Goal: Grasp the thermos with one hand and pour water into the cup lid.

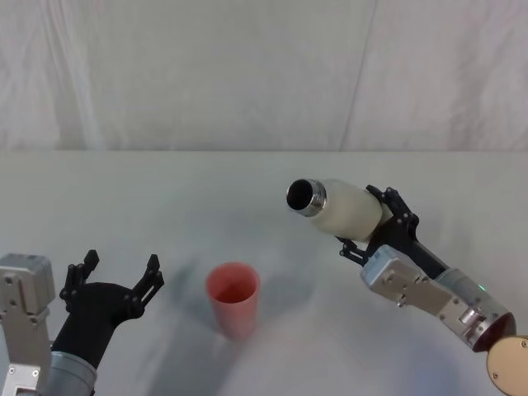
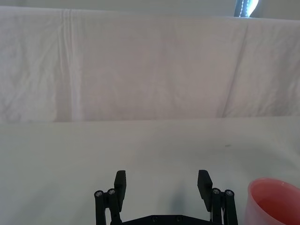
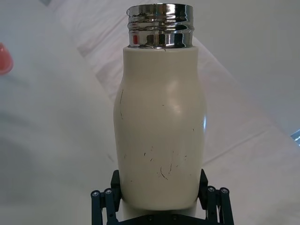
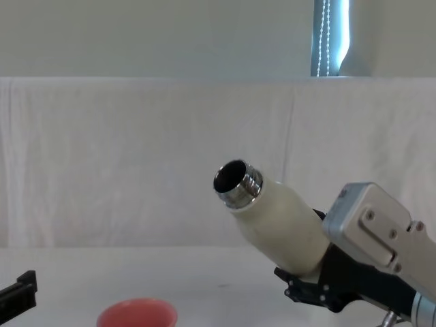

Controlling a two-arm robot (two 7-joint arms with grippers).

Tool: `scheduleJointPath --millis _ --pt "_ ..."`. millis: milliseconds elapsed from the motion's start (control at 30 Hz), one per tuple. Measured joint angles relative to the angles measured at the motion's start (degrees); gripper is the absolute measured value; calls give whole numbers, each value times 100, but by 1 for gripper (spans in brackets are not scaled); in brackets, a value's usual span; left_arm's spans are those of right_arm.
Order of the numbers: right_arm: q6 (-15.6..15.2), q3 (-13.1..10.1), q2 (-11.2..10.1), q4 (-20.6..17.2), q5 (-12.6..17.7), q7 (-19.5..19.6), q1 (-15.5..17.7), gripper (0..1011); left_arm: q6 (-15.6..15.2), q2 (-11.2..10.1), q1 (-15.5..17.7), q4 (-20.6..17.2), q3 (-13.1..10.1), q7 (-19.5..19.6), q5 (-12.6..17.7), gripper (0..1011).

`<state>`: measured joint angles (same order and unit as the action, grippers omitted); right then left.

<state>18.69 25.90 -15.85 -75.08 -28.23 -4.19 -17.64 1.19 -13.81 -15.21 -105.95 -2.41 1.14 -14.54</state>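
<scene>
The cream-white thermos [image 1: 346,208] hangs in the air, tilted, its open chrome neck [image 1: 305,198] pointing left toward the cup side. My right gripper [image 1: 373,224] is shut on its lower body; in the right wrist view the thermos [image 3: 160,136] stands between the two black fingers [image 3: 213,201]. In the chest view the thermos [image 4: 276,221] slants up to the left. The pink cup lid [image 1: 233,297] stands upright on the table, below and left of the neck, also seen as cup lid [image 2: 274,201] and cup lid [image 4: 136,315]. My left gripper [image 1: 115,276] rests open, left of the cup lid.
A white cloth covers the table [image 1: 247,177] and the wall behind it. The left gripper's fingers [image 2: 120,185] are spread wide above bare cloth. Free table lies behind the cup lid.
</scene>
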Motion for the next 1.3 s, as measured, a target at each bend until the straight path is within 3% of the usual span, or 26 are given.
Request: scheduleJointPath --millis 533,1300 --pt "21 202 -146 -8 -603 347 -22 951 0 0 0 0 0 0 0 1001" --pt "40 458 -72 279 -895 529 -293 951 0 0 0 0 0 0 0 1001"
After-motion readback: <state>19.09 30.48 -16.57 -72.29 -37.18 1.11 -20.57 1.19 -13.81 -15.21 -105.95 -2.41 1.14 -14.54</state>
